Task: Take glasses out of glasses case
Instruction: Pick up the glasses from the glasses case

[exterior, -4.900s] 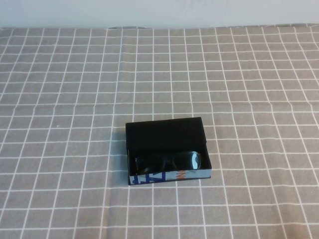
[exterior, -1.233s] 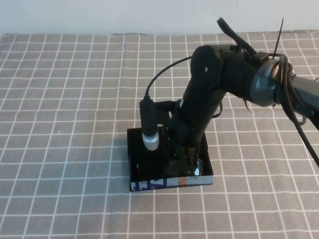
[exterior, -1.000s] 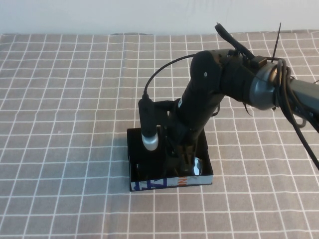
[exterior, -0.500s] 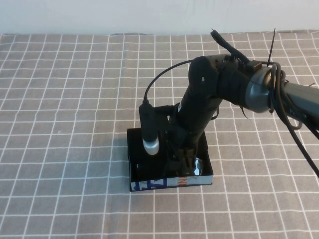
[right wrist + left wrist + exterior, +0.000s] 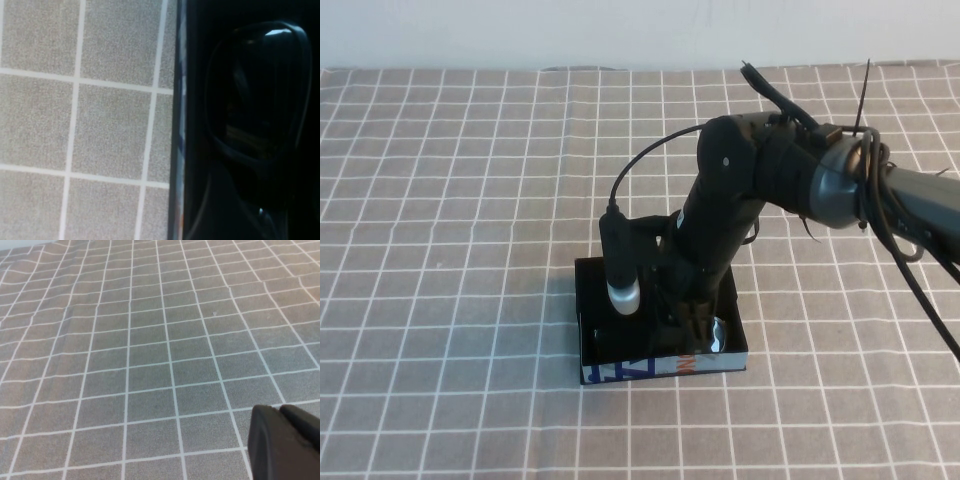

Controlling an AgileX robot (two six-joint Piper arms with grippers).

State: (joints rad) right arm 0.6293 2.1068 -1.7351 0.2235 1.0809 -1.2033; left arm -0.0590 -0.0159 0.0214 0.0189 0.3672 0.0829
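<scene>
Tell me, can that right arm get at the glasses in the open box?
Probably yes. The glasses case lies open with no lid above the glasses, and the right gripper is lowered right into it. The left gripper is elsewhere, over bare cloth.

Glossy black right arm (image 5: 740,190), grey joint, looping black cables.

I can make out blue and orange print on the white front edge of the glasses case (image 5: 662,366), and some of it reads as letters. I find no other legible text anywhere.
</scene>
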